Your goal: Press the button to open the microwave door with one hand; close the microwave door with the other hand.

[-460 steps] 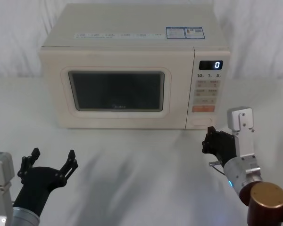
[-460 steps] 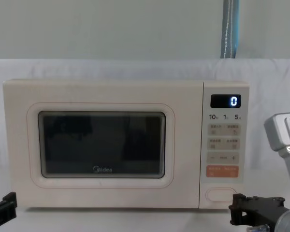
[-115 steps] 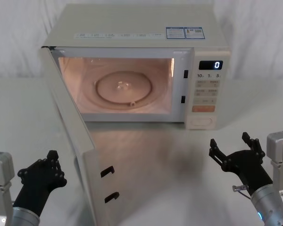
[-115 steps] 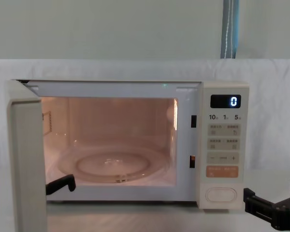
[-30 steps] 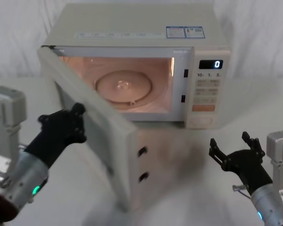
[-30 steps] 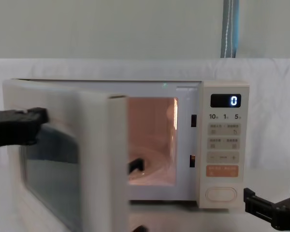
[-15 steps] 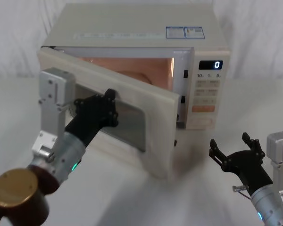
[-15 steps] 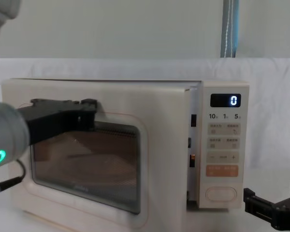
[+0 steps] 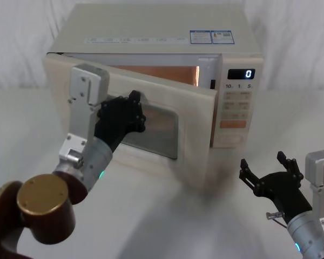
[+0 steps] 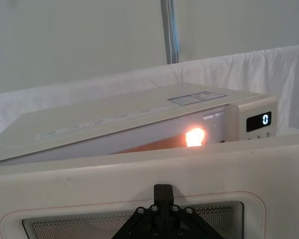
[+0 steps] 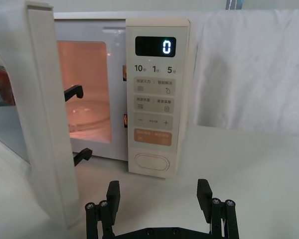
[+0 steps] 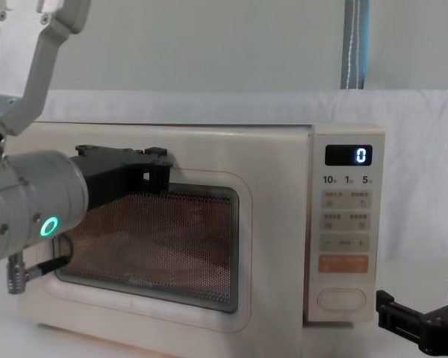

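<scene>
Door's (image 9: 167,135) popped, so the button (image 11: 151,162) part is done; left gripper (image 9: 130,110), can't tell its fingers, pushes it, still ajar. Right gripper (image 11: 162,201) idles spread wide.

I see a cream microwave (image 9: 151,32) with an orange-lit interior, two black grippers, and a white-draped worktop (image 9: 167,226).

Black claw grippers (image 9: 121,116) (image 9: 270,175), silver wrists with green ring, grey screwed brackets, bronze-capped maroon joint noted.
</scene>
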